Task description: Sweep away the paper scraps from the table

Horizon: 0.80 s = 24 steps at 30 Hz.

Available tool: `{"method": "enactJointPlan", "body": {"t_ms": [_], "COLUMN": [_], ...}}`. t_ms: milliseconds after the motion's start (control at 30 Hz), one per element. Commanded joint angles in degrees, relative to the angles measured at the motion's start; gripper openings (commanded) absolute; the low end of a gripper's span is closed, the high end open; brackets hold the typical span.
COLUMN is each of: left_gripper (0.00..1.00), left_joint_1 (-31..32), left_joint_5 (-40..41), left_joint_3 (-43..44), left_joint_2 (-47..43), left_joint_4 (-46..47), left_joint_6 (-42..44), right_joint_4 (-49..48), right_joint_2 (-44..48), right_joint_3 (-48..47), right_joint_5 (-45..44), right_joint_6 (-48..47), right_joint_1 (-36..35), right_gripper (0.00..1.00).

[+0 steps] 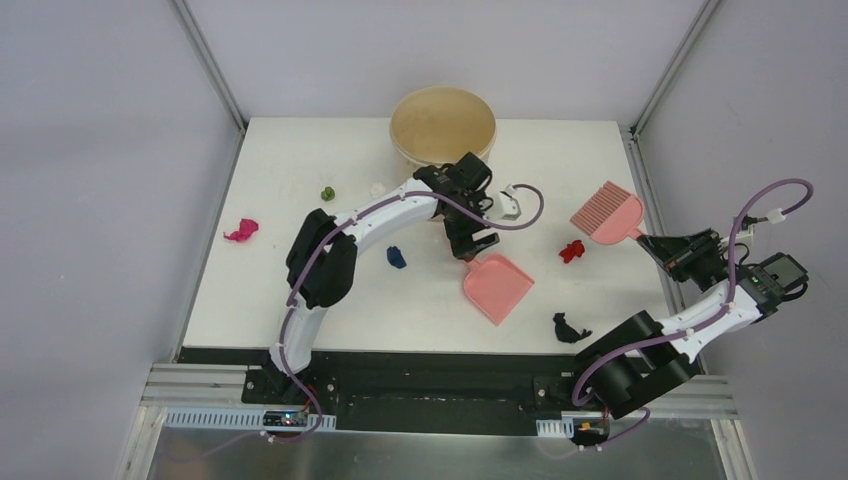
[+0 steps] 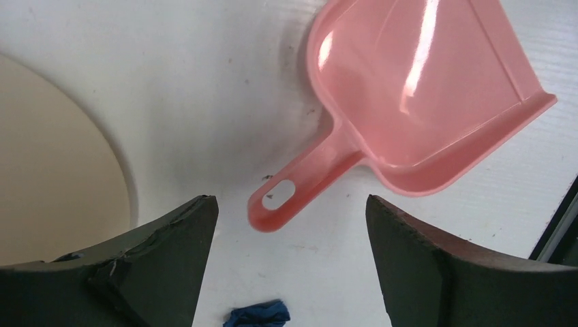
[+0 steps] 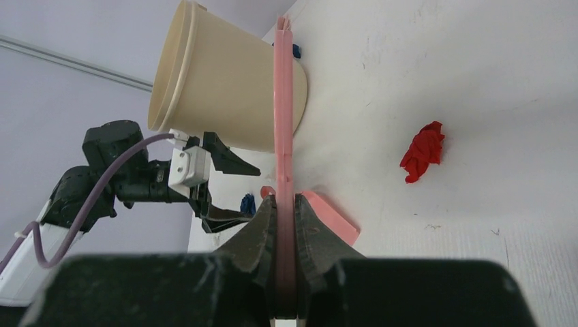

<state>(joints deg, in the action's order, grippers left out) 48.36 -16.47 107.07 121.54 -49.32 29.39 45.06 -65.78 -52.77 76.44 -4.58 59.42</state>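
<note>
Paper scraps lie on the white table [image 1: 300, 290]: magenta [image 1: 241, 231], green [image 1: 327, 193], white [image 1: 378, 189], blue [image 1: 397, 258], red [image 1: 572, 251] and black [image 1: 570, 329]. My left gripper [image 1: 470, 245] is open and empty just above the handle of the pink dustpan [image 1: 497, 286]. In the left wrist view the handle [image 2: 286, 197] lies flat between the open fingers, and the blue scrap [image 2: 257, 315] lies below it. My right gripper [image 1: 655, 243] is shut on the handle of the pink hand brush [image 1: 608, 214], held right of the red scrap [image 3: 422, 151].
A beige bin [image 1: 443, 123] stands at the table's far edge, just behind the left gripper. Grey walls close in the left, right and back. A black strip [image 1: 420, 360] runs along the table's front edge.
</note>
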Motion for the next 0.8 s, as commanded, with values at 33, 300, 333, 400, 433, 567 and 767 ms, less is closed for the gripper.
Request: {"method": "enactJointPlan", "body": {"t_ms": [33, 300, 333, 400, 433, 567, 767], "left_gripper": [0.81, 0.70, 0.66, 0.63, 0.62, 0.63, 0.69], "left_joint_1": [-1.9, -1.2, -0.6, 1.2, 2.4, 8.6, 12.3], "left_joint_5": [-11.0, -11.8, -10.0, -4.9, -2.1, 1.7, 9.0], "left_joint_3": [-4.3, -13.9, -15.2, -20.1, -23.3, -34.9, -42.9], "left_joint_2": [-2.8, -6.5, -7.7, -11.6, -14.1, -23.8, -29.9], "left_joint_4": [-0.8, 0.3, 0.6, 2.6, 4.4, 12.4, 23.6], "left_joint_6": [2.1, -1.5, -2.5, -5.5, -6.5, -7.6, -6.0], "right_joint_4": [0.1, 1.0, 1.0, 0.9, 1.1, 1.2, 2.6], "right_joint_2": [1.2, 0.7, 0.7, 0.6, 0.4, -0.3, -2.2], "right_joint_3": [-2.2, -2.4, -2.4, -2.5, -2.6, -2.6, -3.1], "right_joint_5": [3.3, 3.8, 3.8, 4.0, 4.0, 4.2, 4.7], "right_joint_6": [-2.2, -3.2, -3.3, -3.4, -3.5, -3.9, -4.5], "right_joint_1": [0.5, 0.6, 0.6, 0.6, 0.6, 0.6, 0.6], "right_gripper": [0.00, 0.00, 0.00, 0.00, 0.00, 0.00, 0.00]}}
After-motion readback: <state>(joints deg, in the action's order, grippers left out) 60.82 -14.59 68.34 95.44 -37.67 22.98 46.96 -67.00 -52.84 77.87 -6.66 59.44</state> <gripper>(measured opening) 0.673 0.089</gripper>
